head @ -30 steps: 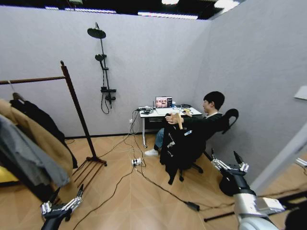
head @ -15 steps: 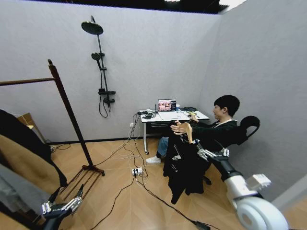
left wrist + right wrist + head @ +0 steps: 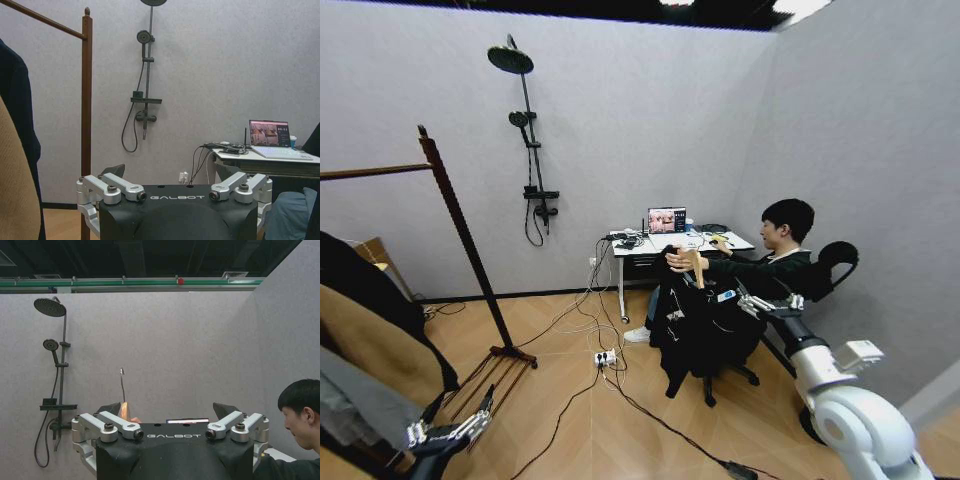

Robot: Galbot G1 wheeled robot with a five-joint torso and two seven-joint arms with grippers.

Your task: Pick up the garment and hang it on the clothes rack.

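Over by the white desk at the far wall, a seated person is holding the garment out by its light wooden hanger, hand wrapped around the neck of it, so the black jacket hangs down in front of the desk and the chair. The right gripper is stretched out toward that side of the desk, just beside the jacket's shoulder and not touching it as far as the head view shows, fingers spread wide with nothing between them. From the right wrist view the hanger's metal hook pokes up between the open fingers, a bit off toward one side. The left gripper hangs low and well away from the desk, near the foot of the clothes rack, also spread wide and empty. Handling-wise it looks like an easy one: the jacket is long and floppy, so pinching fabric would just let it slide and swing. The hanger is the only stiff bit, so the neck just under the hook looks like the place to grab, leaving the hook free for the rail. Expect the jacket to sway once it's handed over.
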